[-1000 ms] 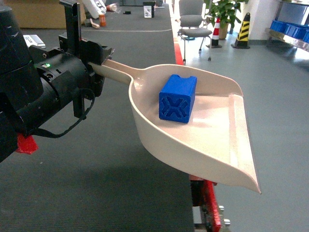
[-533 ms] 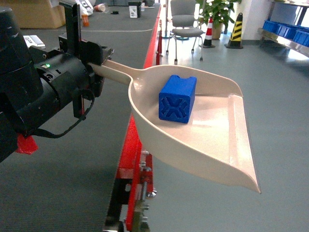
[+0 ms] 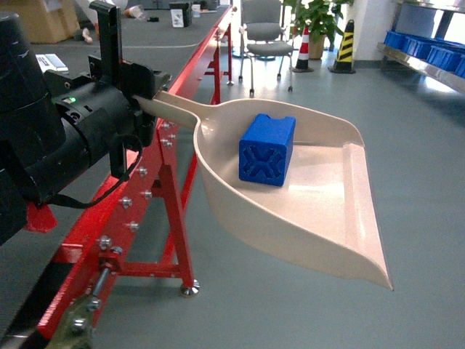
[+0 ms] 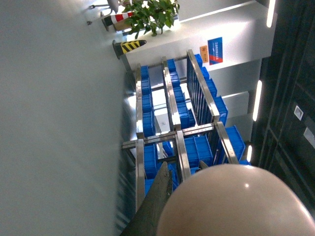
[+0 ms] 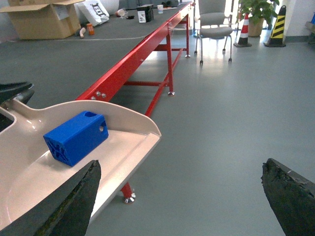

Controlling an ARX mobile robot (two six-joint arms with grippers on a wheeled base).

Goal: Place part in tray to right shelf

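The beige tray (image 3: 363,218) hangs in the air, and my left gripper (image 3: 147,93) is shut on its long handle. The bright-blue part (image 3: 267,149) lies inside the tray near its back wall, X-ribbed end facing me. The right wrist view shows the part (image 5: 76,136) in the tray (image 5: 133,147) at the left. My right gripper (image 5: 182,196) is open over bare floor with nothing between its fingers. In the left wrist view the tray's rounded back (image 4: 236,201) fills the bottom, with one dark finger (image 4: 156,196) beside it. A silver steel shelf (image 4: 172,123) loaded with blue crates stands beyond.
A long red-framed table (image 3: 163,182) runs along the left, its legs on the grey floor. An office chair (image 3: 265,36), a potted plant and striped cones stand at the back. A steel shelf with blue crates (image 3: 425,58) is at the far right.
The surroundings have slid left in the head view: the red-framed table moved from under the tray to the left and more grey floor shows. Tray, part and left gripper hold the same pose.
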